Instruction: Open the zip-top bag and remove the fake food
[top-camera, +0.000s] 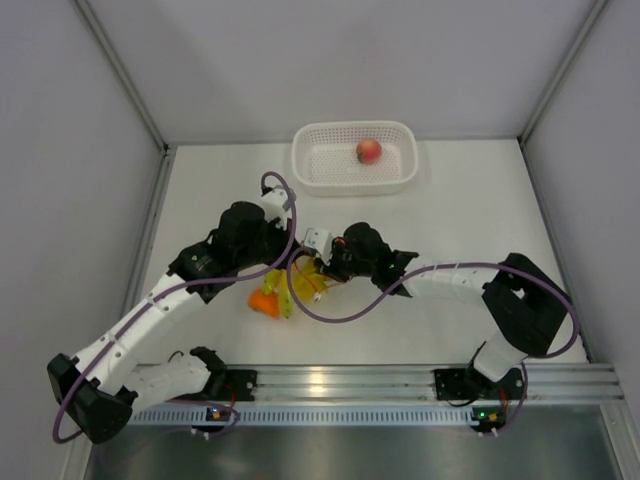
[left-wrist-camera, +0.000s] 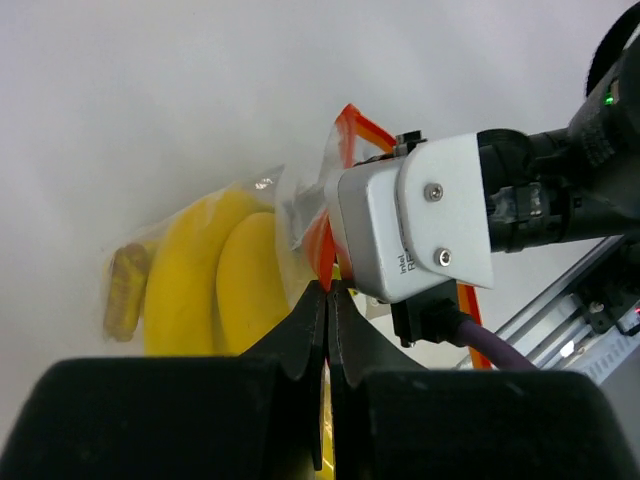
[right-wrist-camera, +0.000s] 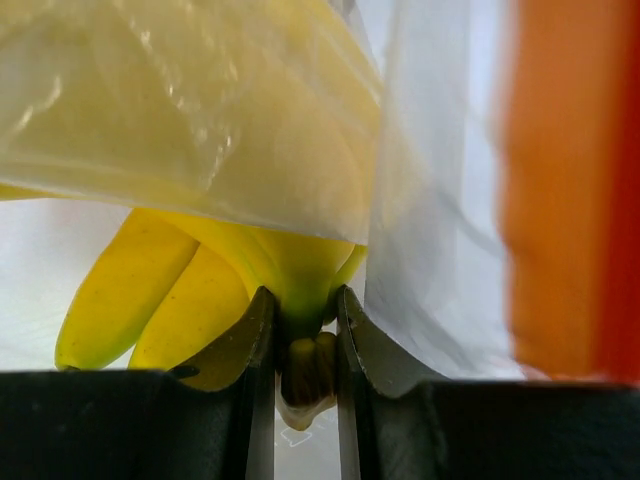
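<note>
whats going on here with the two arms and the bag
The left tool is shut on the orange-red zip edge of the zip-top bag. The right tool pinches the stem of a yellow banana bunch beside the clear plastic. A peach sits in the white basket. An orange fruit lies near the bag; in or out, I cannot tell.
</note>
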